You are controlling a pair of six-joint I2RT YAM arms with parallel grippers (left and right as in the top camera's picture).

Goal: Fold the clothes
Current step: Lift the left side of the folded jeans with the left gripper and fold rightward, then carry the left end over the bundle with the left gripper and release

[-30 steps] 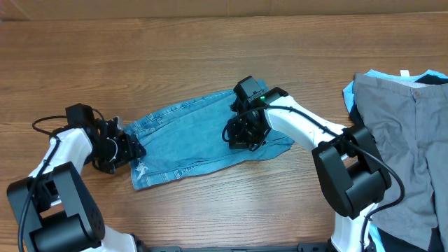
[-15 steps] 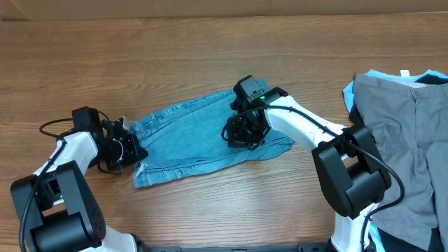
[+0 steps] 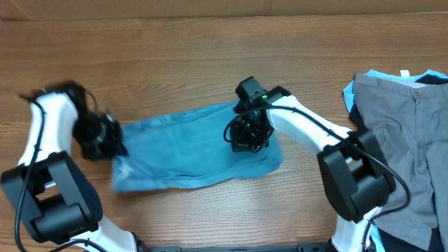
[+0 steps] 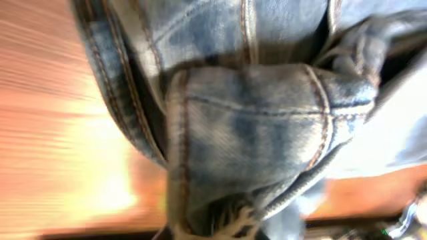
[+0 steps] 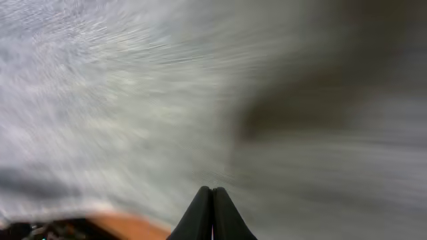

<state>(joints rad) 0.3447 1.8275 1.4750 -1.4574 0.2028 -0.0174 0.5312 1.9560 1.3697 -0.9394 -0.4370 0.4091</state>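
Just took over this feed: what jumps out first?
The light-blue denim jeans are being lifted, stretched over the middle of the wooden table, with the left gripper at their left end and the shut right gripper over their right part. A pile topped by gray trousers sits at the right edge.

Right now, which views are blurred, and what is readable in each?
Overhead: the left gripper and jeans smear with motion; the table and gray trousers are sharp. Left wrist: denim seams soft but readable, wood streaked and overexposed. Right wrist: cloth streaked into gray; only the right gripper, its tips closed, is crisp.
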